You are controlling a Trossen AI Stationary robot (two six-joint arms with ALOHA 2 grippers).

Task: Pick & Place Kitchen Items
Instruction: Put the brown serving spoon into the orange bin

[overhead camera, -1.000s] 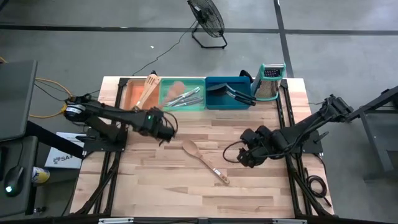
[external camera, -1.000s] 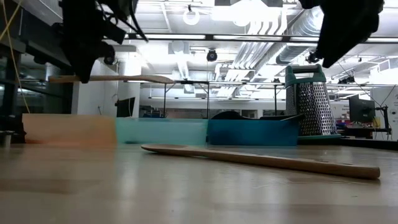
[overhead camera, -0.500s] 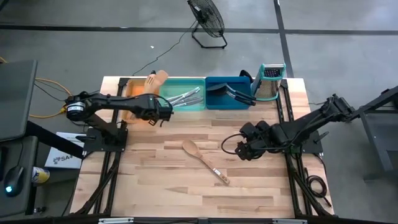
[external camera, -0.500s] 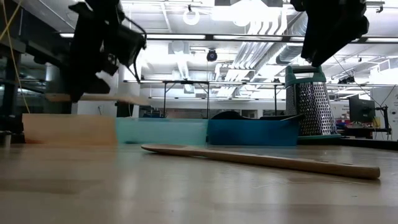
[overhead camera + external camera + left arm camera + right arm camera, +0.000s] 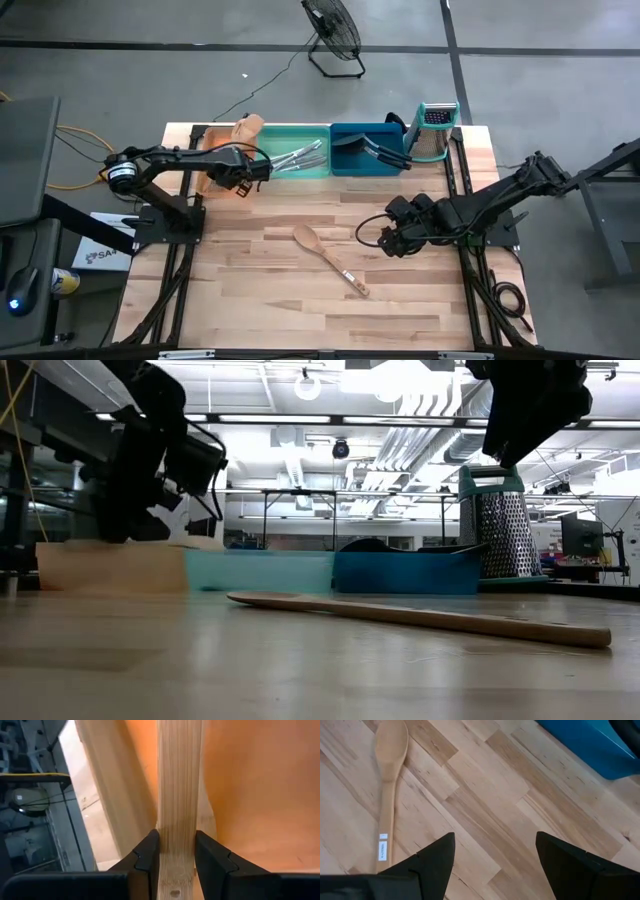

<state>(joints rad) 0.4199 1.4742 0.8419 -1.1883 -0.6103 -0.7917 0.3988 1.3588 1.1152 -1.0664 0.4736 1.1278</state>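
left gripper: clamped on wooden spatula, over orange tray. right gripper: fingers spread wide, empty, over the table near wooden spoon, well apart from orange tray.

Plenty of bare table around the lone wooden spoon, but the back edge is walled off by trays and the grater.

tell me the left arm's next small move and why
Probably open the left gripper. It is shut on a wooden utensil directly over the orange tray, low beside another wooden piece, so letting go should drop it in.
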